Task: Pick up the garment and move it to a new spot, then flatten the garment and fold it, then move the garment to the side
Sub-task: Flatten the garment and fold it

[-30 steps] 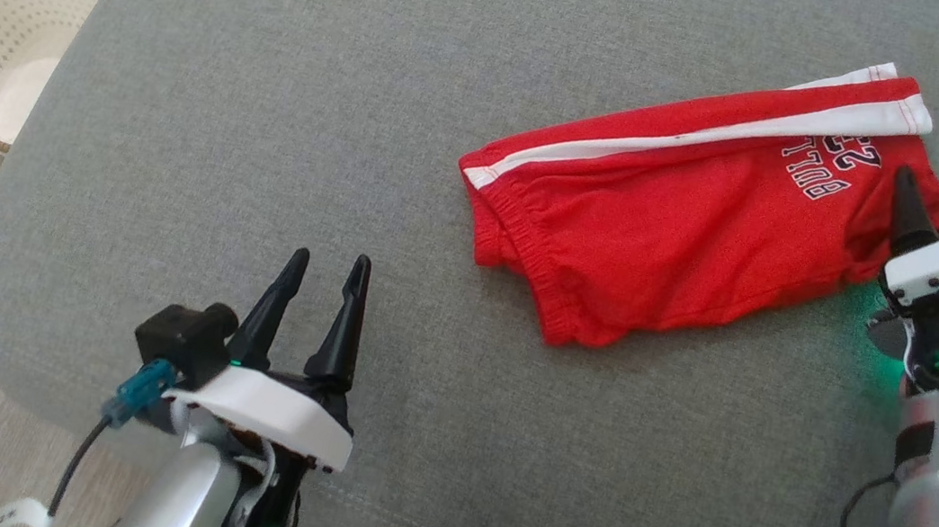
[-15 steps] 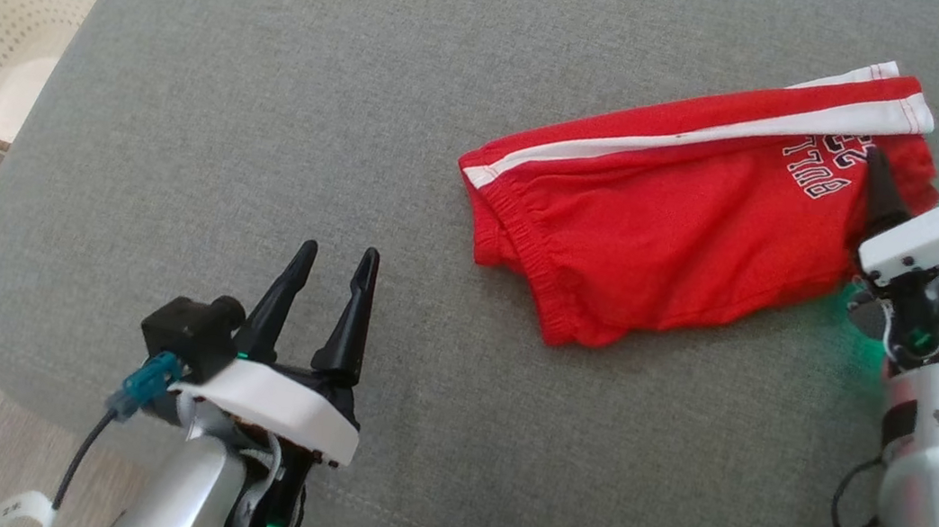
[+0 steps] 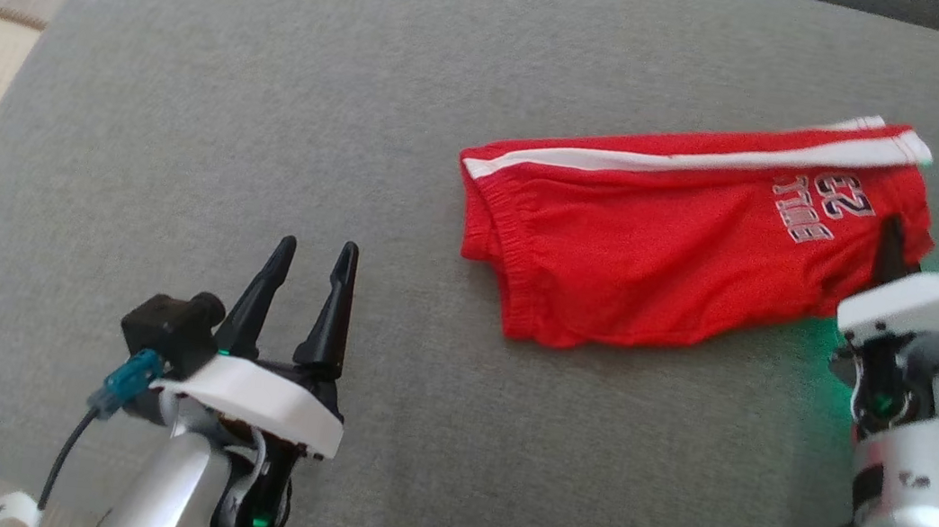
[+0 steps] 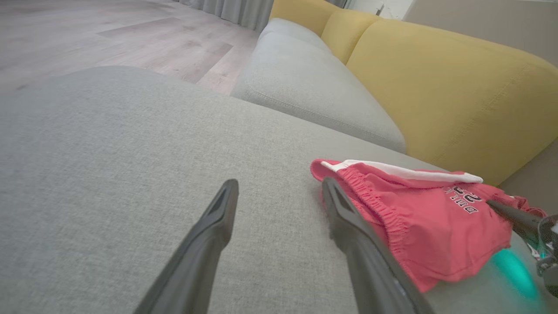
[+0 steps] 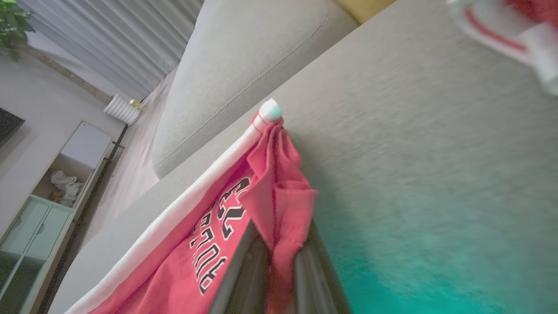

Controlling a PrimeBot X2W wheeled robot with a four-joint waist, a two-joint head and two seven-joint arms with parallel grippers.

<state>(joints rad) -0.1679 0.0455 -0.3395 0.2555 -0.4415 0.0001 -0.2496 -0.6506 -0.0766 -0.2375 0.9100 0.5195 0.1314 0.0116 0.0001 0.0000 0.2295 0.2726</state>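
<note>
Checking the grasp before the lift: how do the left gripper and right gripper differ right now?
The left gripper is open, fingers spread; the right gripper is shut on a fold of the red shorts. The left gripper holds nothing, over bare grey cushion apart from the shorts; the right gripper sits at their printed end. Both have long dark fingers.

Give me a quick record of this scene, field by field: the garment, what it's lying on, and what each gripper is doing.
garment: red shorts, white side stripe, printed lettering, bunched rather than flat
surface: grey cushion
right gripper: shut, pinching a fold of the shorts beside the lettering
left gripper: open, over bare cushion, apart from the shorts
stage: grasp made; shorts mostly lying on the cushion
</note>
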